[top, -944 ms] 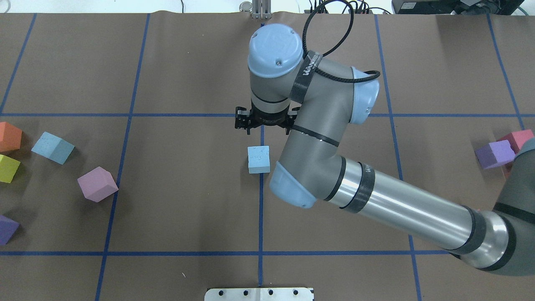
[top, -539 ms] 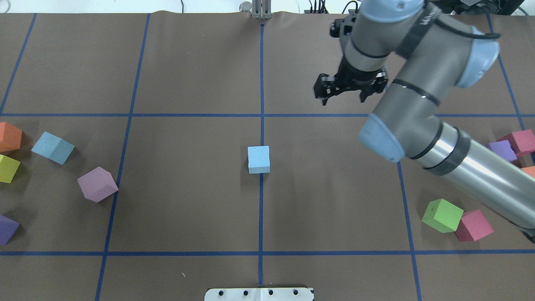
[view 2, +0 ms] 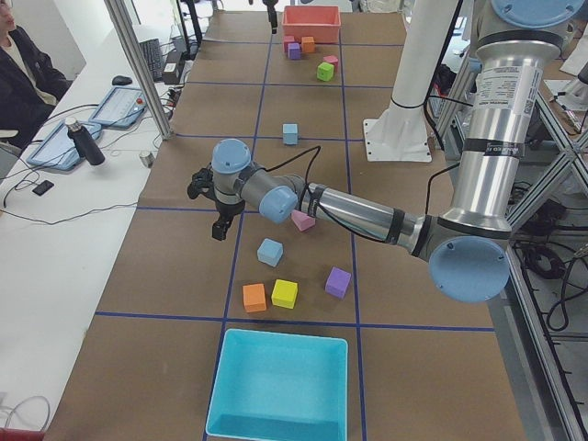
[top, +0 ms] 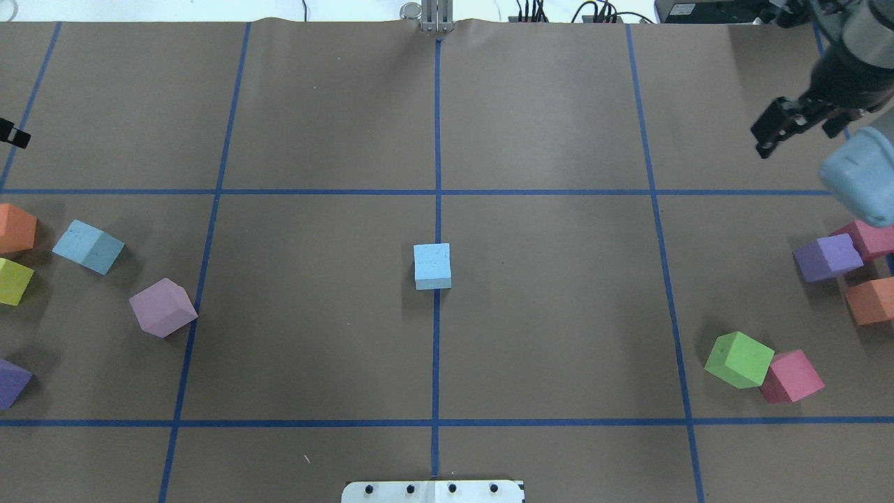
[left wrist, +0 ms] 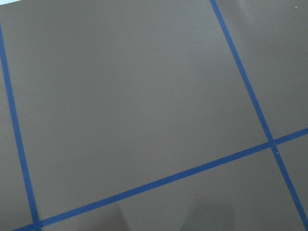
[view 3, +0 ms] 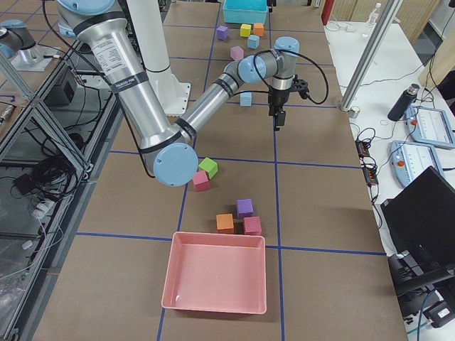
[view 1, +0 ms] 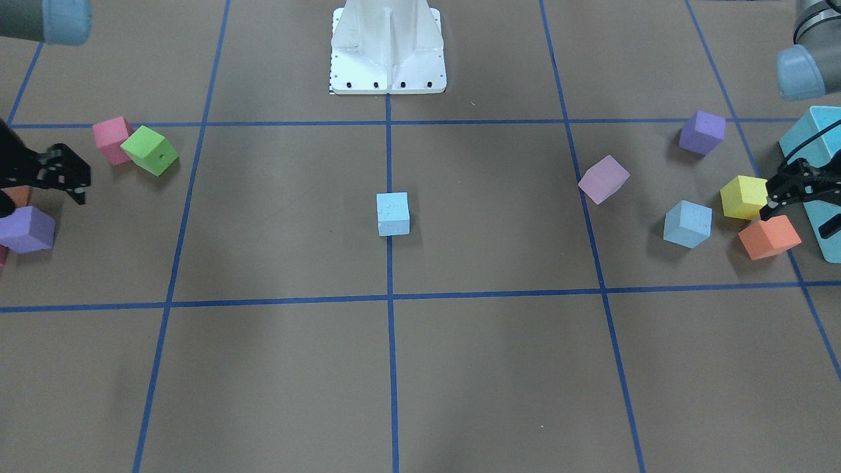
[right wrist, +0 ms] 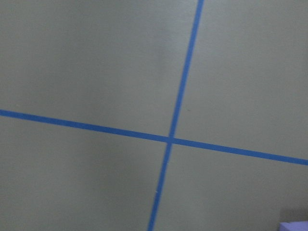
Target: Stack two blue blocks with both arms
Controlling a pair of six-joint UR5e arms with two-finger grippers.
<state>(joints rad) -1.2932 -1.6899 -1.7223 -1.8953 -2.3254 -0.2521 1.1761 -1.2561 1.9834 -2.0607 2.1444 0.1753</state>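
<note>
Right arm (view 3: 213, 99) stands at the counter's right edge, right gripper (top: 800, 131) spread and empty, judged to keep the centre free. Left gripper (view 1: 798, 210), fingers apart, hangs by the left edge near one blue block (view 1: 687, 223), likely its pick. The other blue block (top: 432, 265) sits mid-counter as base.

You've got two blue blocks (top: 432, 265) (top: 88, 246), three purple cubes (top: 162, 309) (top: 10, 383) (top: 826, 257), two orange cubes (top: 15, 228) (top: 871, 300) and two pink cubes (top: 791, 377) (top: 873, 237). There's one yellow cube (top: 14, 281) and one green cube (top: 739, 360). Two bins (view 2: 278, 386) (view 3: 217, 273) too.

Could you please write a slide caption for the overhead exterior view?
Unstacked: centre blue block alone, left blue block among coloured cubes, right gripper empty.
</note>
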